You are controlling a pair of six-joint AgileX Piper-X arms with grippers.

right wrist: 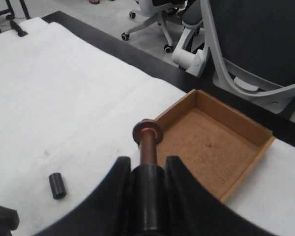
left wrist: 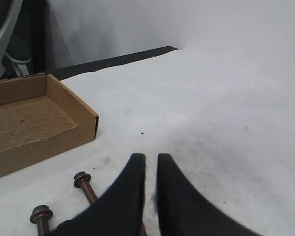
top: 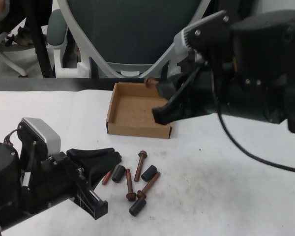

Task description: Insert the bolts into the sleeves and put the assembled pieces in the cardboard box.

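My right gripper (right wrist: 147, 164) is shut on a black sleeve (right wrist: 148, 189) with a copper bolt (right wrist: 147, 132) through it. In the high view this gripper (top: 162, 101) hangs over the right side of the cardboard box (top: 137, 129), and the bolt head (top: 150, 82) sticks out near the box's far wall. Loose bolts (top: 140, 165) and black sleeves (top: 118, 173) lie mixed on the white bench in front of the box. My left gripper (left wrist: 151, 160) is shut on nothing, well above the bench beside that pile (top: 96, 157). Two bolts (left wrist: 86, 184) lie below its fingers.
The box (left wrist: 39, 137) has nothing on its floor. A single sleeve (right wrist: 57, 186) lies apart on the white cover. An office chair (top: 132, 29) stands behind the bench's dark far edge (top: 49, 83). Open bench lies to the right of the pile.
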